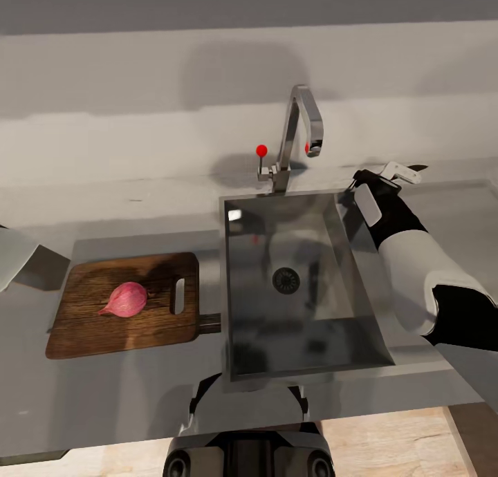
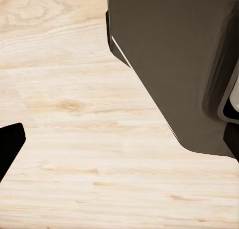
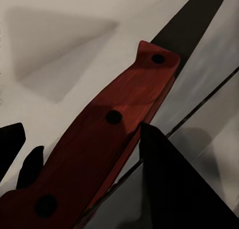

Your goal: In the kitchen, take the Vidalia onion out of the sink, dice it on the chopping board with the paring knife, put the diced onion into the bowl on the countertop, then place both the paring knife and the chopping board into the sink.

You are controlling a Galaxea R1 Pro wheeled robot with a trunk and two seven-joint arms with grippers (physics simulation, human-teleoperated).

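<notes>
The pinkish-red Vidalia onion (image 1: 126,299) lies on the dark wood chopping board (image 1: 83,325), on the countertop (image 1: 138,387) left of the sink (image 1: 238,325). The basin holds nothing but its drain. At the sink's back right corner my right gripper (image 1: 389,178) (image 3: 87,134) is shut on the paring knife (image 3: 114,139), its dark fingers (image 3: 169,184) on both sides of the reddish handle. The blade tip (image 1: 418,167) points away to the right. My left gripper (image 2: 124,134) hangs open over the wooden floor, holding nothing. The bowl is out of view.
The chrome faucet (image 1: 302,128) with its red-tipped lever (image 1: 261,150) stands behind the basin, just left of my right arm. A wall runs behind the countertop. A dark cabinet front (image 2: 174,64) is close to the left gripper. My base (image 1: 249,456) is against the counter.
</notes>
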